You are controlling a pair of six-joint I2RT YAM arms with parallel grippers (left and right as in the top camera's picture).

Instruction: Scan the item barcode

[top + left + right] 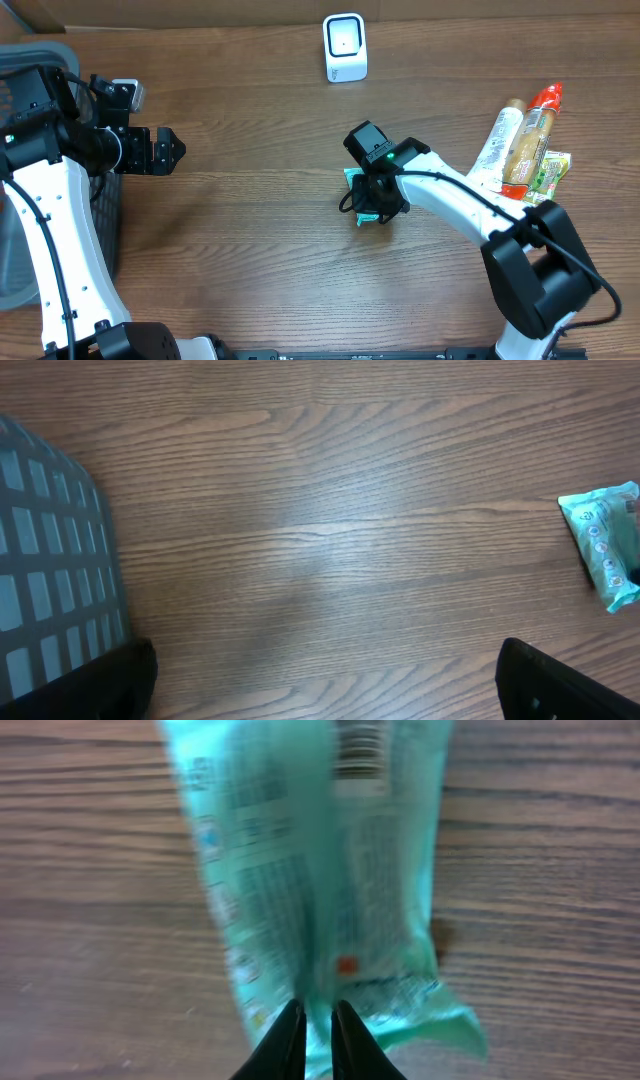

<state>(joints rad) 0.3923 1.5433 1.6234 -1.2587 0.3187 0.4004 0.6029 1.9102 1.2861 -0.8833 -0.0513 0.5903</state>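
Well left of the teal plastic packet [300, 890], your left gripper [172, 150] gapes wide, holding nothing. The packet lies on the brown wooden table [250, 200], barcode [360, 750] up. Your right gripper [317, 1038] stands narrow over the packet's end; you cannot tell whether it pinches the packet.

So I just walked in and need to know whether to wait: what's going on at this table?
The right gripper is down on a teal packet mid-table. Its fingers are nearly together and seem to pinch the packet's back seam, and the barcode faces the wrist camera. The white scanner stands apart at the far edge, so nothing is being scanned yet. The left gripper hangs open and empty beside the grey basket. More grocery items lie piled on the right arm's side.
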